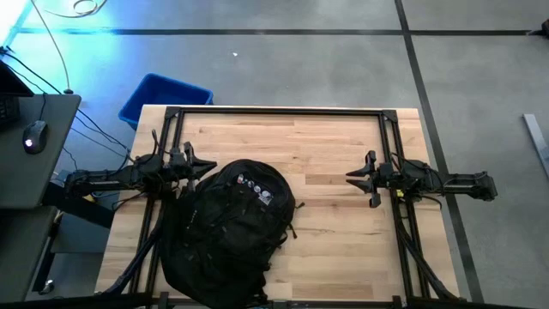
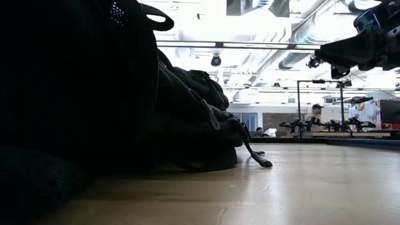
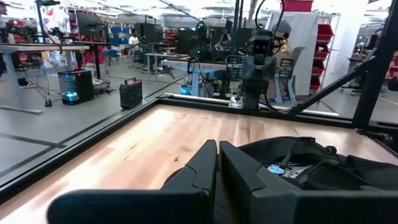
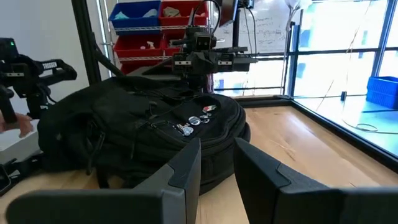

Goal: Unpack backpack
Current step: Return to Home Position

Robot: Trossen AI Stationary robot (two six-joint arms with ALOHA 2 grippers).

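The black backpack lies flat on the table's left near part, its row of small colourful pins facing up. It also shows in the low view and both wrist views. My left gripper is shut and hovers at the backpack's far left edge; no touch shows. My right gripper is open with a narrow gap. It hangs above the table, to the right of the backpack and pointing at it.
A thin strap end trails from the backpack onto the wood toward the right. Bare wood lies between the backpack and the right arm. A black frame runs round the table. A blue bin sits on the floor beyond the far left corner.
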